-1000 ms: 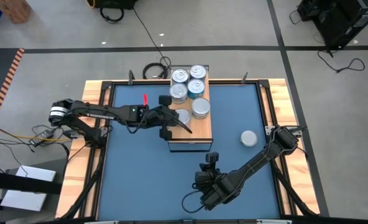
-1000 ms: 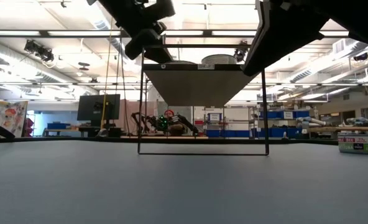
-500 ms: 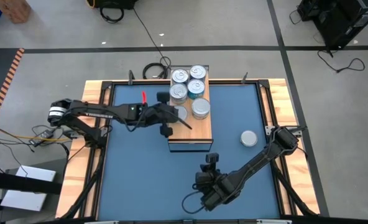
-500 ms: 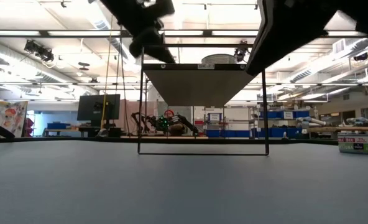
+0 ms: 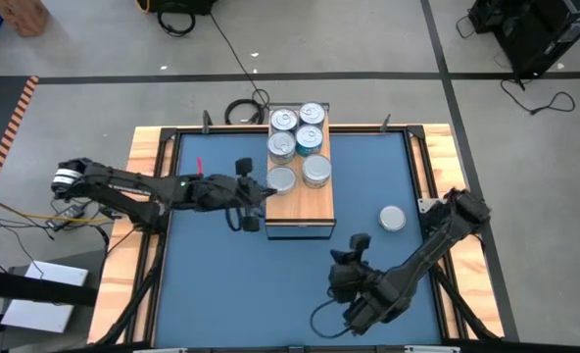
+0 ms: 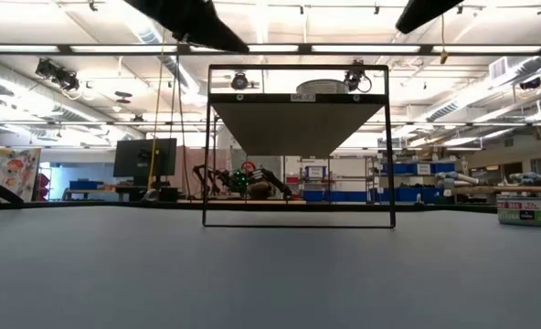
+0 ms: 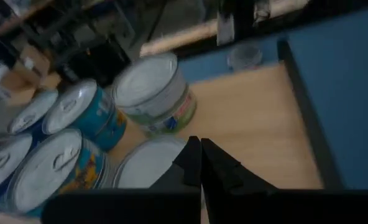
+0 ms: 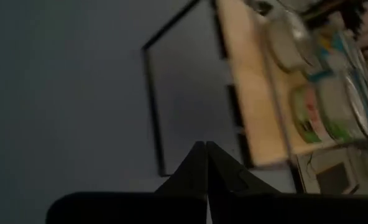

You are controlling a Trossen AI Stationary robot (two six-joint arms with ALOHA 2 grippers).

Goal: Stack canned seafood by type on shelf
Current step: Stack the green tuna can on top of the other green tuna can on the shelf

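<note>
The shelf (image 5: 314,201) is a wood-topped block at the far middle of the blue mat. Several silver-lidded tins stand on it. The teal-sided ones (image 5: 310,138) are grouped at its far end, and two more (image 5: 282,179) (image 5: 316,170) sit nearer. One tin (image 5: 392,218) lies alone on the mat to the right. My left gripper (image 5: 263,192) is shut and empty at the shelf's left edge, beside the flat tin (image 7: 143,174). My right gripper (image 5: 353,247) is shut and empty over the mat near the front. It points toward the shelf (image 8: 252,106).
The shelf stands on a thin dark frame (image 6: 298,146) with a gap beneath it. A wooden border (image 5: 153,147) rims the mat. Open blue mat (image 5: 212,284) lies left of and in front of the shelf. Cables (image 5: 241,108) lie on the floor beyond the far edge.
My left gripper has drawn back from over the shelf toward the table's left edge. The flat tin it uncovered stays on the shelf's left side. My right gripper has shifted a little toward the table's right edge and has risen to the top edge of the low view.
</note>
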